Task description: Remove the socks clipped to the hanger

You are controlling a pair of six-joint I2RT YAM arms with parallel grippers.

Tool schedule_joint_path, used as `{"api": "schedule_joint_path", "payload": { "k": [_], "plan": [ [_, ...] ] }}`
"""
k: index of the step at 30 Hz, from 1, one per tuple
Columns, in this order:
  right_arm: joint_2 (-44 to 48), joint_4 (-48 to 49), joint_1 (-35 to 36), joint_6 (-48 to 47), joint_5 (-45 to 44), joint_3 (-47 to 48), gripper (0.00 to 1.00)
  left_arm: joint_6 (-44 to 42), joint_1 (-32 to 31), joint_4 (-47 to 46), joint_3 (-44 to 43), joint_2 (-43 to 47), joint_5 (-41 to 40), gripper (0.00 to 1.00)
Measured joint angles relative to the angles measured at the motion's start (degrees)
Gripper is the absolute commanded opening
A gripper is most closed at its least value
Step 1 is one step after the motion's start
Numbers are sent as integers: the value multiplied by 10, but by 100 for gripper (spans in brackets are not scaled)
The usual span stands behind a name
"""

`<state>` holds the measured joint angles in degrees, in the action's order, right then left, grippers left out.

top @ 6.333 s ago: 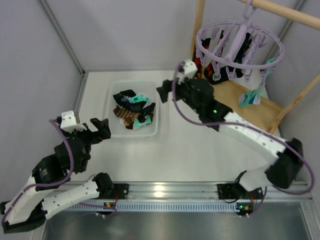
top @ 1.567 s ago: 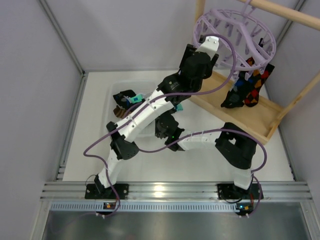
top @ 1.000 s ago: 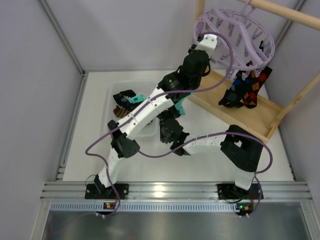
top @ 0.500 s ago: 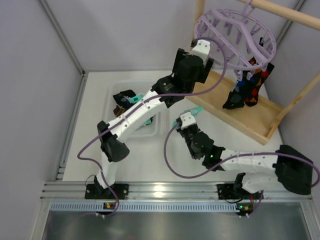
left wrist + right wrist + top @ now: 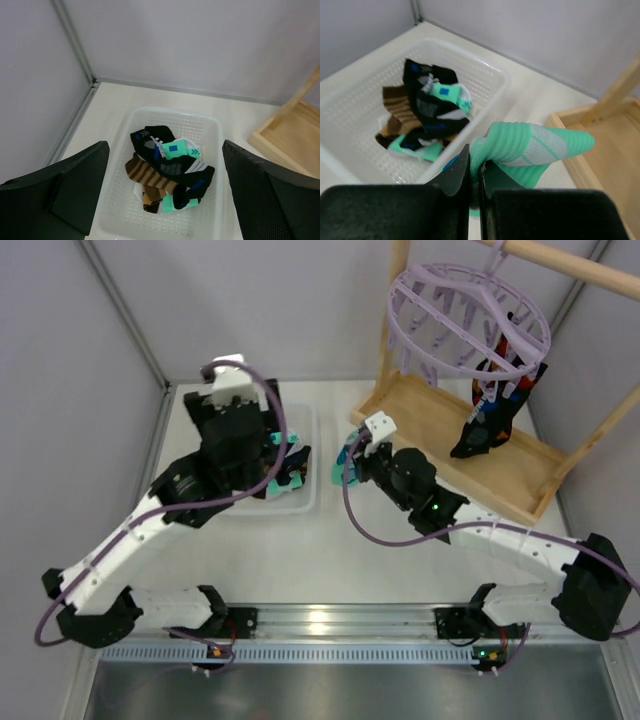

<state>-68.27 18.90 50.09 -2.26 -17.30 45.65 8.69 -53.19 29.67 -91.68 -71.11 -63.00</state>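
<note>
Over on the far right we see the light wooden frame with tray base [image 5: 425, 405], and the round lavender plastic laundry hanger [image 5: 485, 302] hangs from its top bar. One black sock with red, orange and yellow diamonds [image 5: 490, 420] is clipped at the hanger's right side, dangling over the tray. On the left sits the white perforated plastic basket [image 5: 175, 111], holding a heap of small patterned socks [image 5: 167, 172] in brown stripes, teal and black. Above it we find the left gripper [image 5: 165, 150], its fingers spread wide and holding nothing. Just right of the basket, the right gripper [image 5: 474, 160] is clamped on a teal ribbed sock with a grey band [image 5: 530, 145], well apart from the hanger.
</note>
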Motion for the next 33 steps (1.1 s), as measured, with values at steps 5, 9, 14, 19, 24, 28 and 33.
{"api": "schedule_joint_path", "payload": {
  "k": [5, 9, 14, 19, 24, 28, 33],
  "plan": [
    [-143, -19, -4, 13, 84, 177, 0, 59, 0, 51, 101, 155, -35, 99],
    [-283, -38, -4, 35, 135, 342, 0, 81, 0, 85, 148, 245, -23, 98],
    [-520, -103, 2, 55, 158, 596, 0, 82, 0, 111, 172, 297, 24, 98],
    [-675, -191, 9, 79, 134, 672, 0, 72, 0, 120, 244, 343, 53, 98],
    [-708, -228, 11, 92, 116, 694, 15, 89, 0, 132, 325, 397, 37, 98],
    [-682, -235, 10, 106, 121, 711, 49, 97, 4, 139, 341, 417, 24, 98],
    [-589, -242, 3, 120, 139, 660, 82, 106, 11, 140, 345, 419, 23, 98]
  ]
}}
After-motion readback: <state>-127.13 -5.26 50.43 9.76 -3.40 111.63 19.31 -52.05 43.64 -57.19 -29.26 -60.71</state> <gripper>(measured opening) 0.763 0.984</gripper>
